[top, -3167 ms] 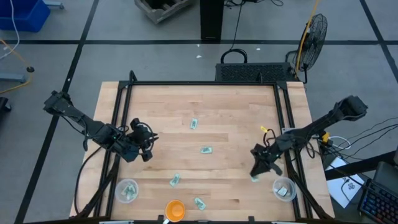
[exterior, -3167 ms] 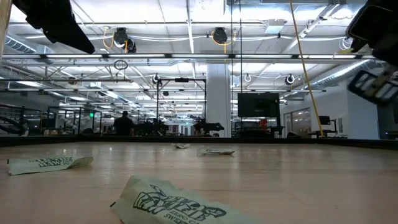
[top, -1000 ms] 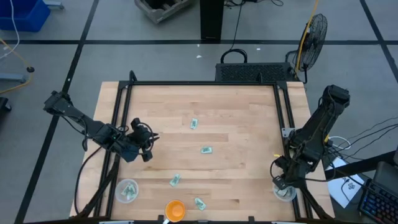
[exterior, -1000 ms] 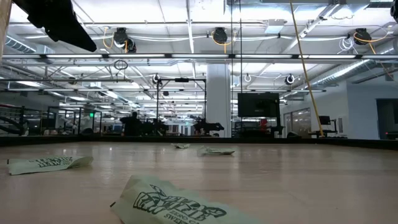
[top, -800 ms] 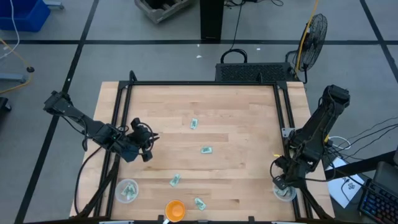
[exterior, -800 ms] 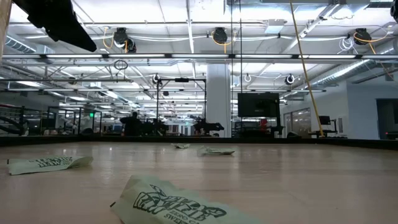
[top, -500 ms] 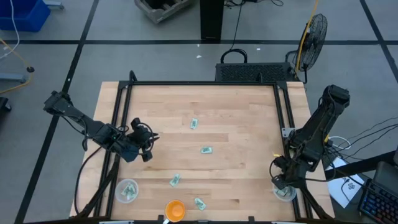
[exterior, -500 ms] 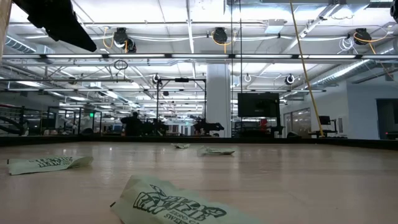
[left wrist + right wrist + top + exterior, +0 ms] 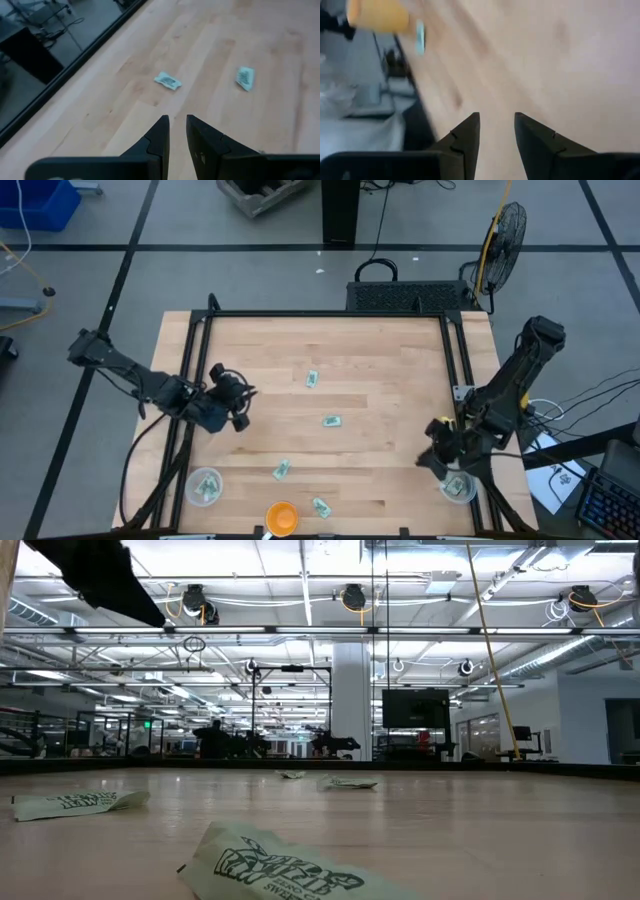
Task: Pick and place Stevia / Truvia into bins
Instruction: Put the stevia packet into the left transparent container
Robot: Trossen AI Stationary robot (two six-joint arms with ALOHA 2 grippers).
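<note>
Several small pale green Stevia sachets lie flat on the wooden table: one at the middle [image 9: 331,421], one farther back [image 9: 312,379], two near the front [image 9: 282,470] [image 9: 320,506]. Two clear cups serve as bins, left [image 9: 204,486] and right [image 9: 458,487], each with sachets inside. My left gripper [image 9: 242,408] hovers over the table's left side, open by a narrow gap [image 9: 177,120], nothing in it. My right gripper [image 9: 428,460] is just left of the right bin, open and empty [image 9: 496,117].
An orange bowl [image 9: 281,516] stands at the front edge between the bins. A black frame rail [image 9: 465,380] runs along the table's sides. Bare wood lies across the middle and far half of the table.
My right gripper has gone from above the right bin toward the table's left and slightly toward the far edge, out over the bare wood. My left gripper has shifted a little toward the far edge. The sachets on the table have not moved.
</note>
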